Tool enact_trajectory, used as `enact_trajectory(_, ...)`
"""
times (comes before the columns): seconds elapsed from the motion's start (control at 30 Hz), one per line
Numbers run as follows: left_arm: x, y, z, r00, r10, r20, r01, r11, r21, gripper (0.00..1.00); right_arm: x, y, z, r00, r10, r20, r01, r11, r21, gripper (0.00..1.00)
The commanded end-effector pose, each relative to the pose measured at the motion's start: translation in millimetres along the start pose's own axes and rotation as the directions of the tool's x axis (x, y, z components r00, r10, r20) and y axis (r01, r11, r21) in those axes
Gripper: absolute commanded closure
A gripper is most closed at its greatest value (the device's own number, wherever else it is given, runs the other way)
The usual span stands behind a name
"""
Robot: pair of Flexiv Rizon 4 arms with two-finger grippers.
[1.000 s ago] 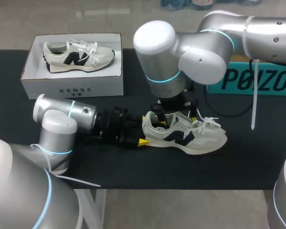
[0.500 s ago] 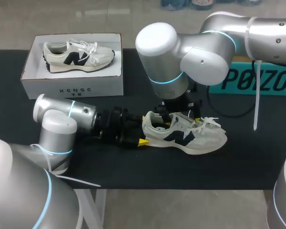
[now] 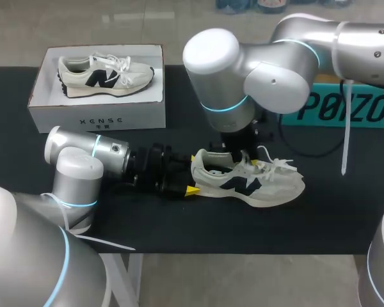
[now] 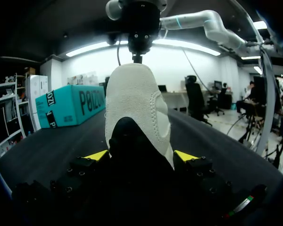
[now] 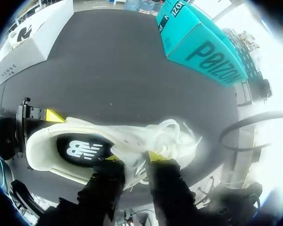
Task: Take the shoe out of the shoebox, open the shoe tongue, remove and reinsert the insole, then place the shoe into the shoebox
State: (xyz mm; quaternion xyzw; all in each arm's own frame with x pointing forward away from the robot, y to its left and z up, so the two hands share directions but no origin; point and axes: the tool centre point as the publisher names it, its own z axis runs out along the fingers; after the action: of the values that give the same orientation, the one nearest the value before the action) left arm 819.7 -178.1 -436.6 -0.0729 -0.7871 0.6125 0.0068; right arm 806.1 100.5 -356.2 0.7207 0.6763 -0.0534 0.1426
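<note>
Black bench [image 3: 345, 211]: shoe [image 3: 256, 185] mid-bench, white shoebox [image 3: 96, 115] back-left, teal box [image 3: 345, 105] back-right. Left jaws clamped on heel [image 4: 134, 99], right jaws pinching tongue [image 5: 134, 148]. Right arm has shifted.

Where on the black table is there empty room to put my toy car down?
Bare table lies between the toe of the shoe and the right edge, and along the front edge. Another bare patch sits left of the shoebox. It is crowded in the middle: the left gripper holds the heel and the right gripper pinches the tongue.
</note>
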Motion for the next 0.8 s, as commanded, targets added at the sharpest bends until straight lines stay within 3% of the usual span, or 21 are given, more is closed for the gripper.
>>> enact_trajectory(0.03,-0.5,2,4,1.000,-0.001,0.000,0.001,1.000,-0.002,1.00,-11.8,-2.1,-1,1.000,0.015,-0.019,-0.015,1.000,-0.004,0.86)
enact_trajectory(0.47,-0.5,2,4,1.000,-0.001,0.000,0.001,1.000,-0.002,1.00,-40.9,-6.0,-3,0.995,0.087,-0.051,-0.087,0.996,-0.001,0.73)
enact_trajectory(0.8,-0.5,2,4,1.000,-0.001,0.000,0.001,1.000,-0.002,1.00,-41.8,-8.9,-8,0.992,0.103,-0.071,-0.104,0.995,-0.009,0.63)
